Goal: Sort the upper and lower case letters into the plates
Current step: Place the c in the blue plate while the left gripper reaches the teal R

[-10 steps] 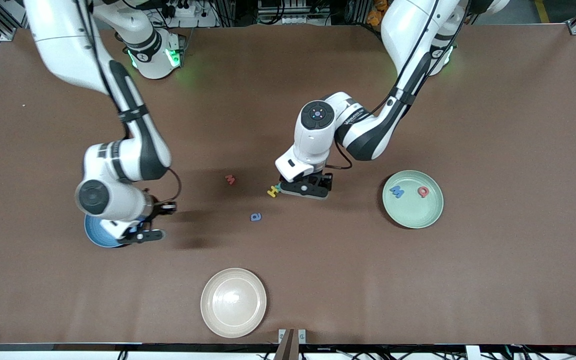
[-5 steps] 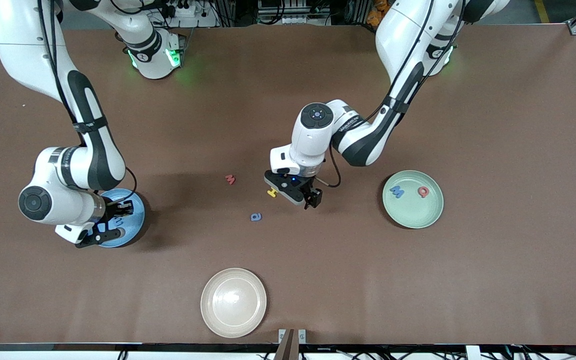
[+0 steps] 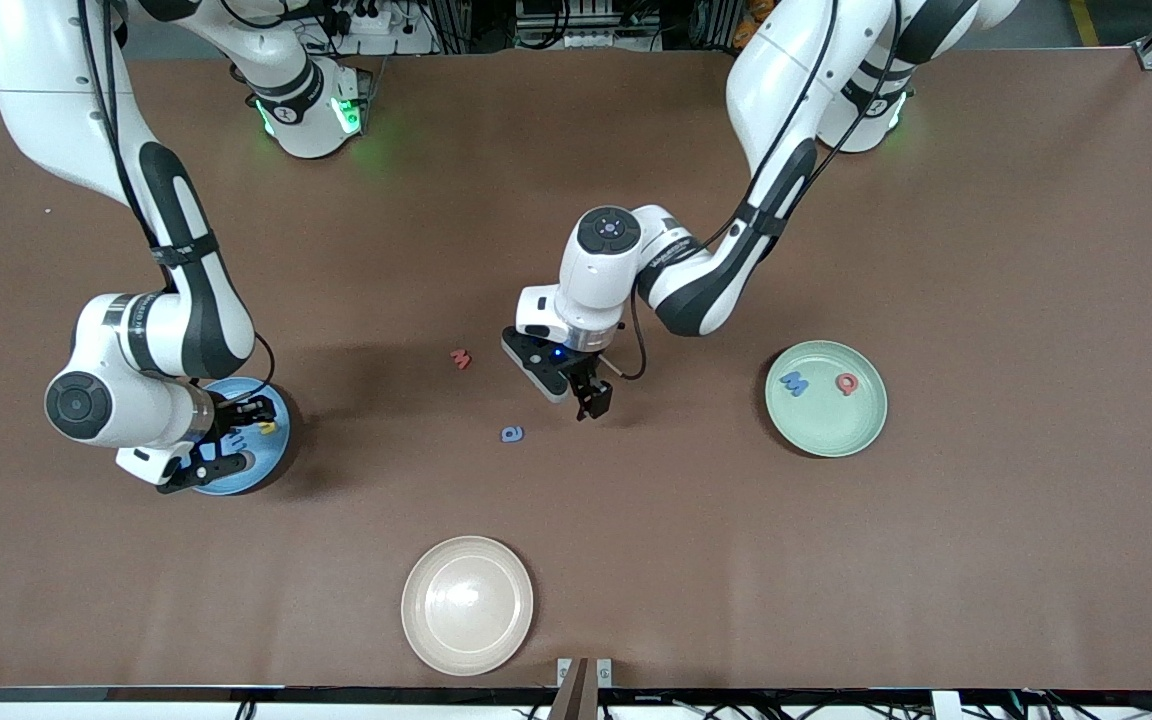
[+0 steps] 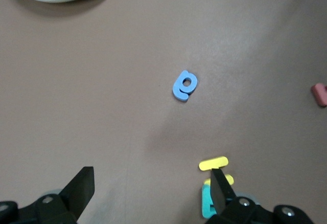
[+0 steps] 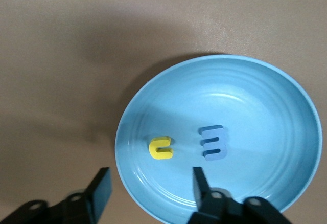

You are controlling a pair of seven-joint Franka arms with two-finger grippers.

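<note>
Yellow H (image 4: pixel 213 163) is the piece in hand, by my reading: your left pincer (image 4: pixel 152 178) is hovering low over the middle of the counter (image 3: pixel 986 250) with its jaws spread wide and gripping nothing. The H is lying just beside one fingertip rather than between the two, and a teal letter (image 4: pixel 207 206) I cannot read is touching it. Next you are needing to shift until the H alone sits between the jaws, then close; the teal neighbour is crowding the grasp and could come along. The capital looks bound for the mint green plate (image 3: pixel 826 445) toward the left arm's end, where a blue letter (image 3: pixel 793 382) and a red Q (image 3: pixel 846 382) are lying. Your right pincer (image 5: pixel 150 188) is hanging over the sky blue plate (image 5: pixel 286 81), jaws wide and empty, with a yellow u (image 5: pixel 161 148) and a blue m (image 5: pixel 214 142) resting inside. A blue a (image 3: pixel 512 434) and a red letter (image 3: pixel 460 358) are waiting on the counter near the left pincer. The cream plate (image 3: pixel 467 605) is sitting empty, nearest the front camera.
</note>
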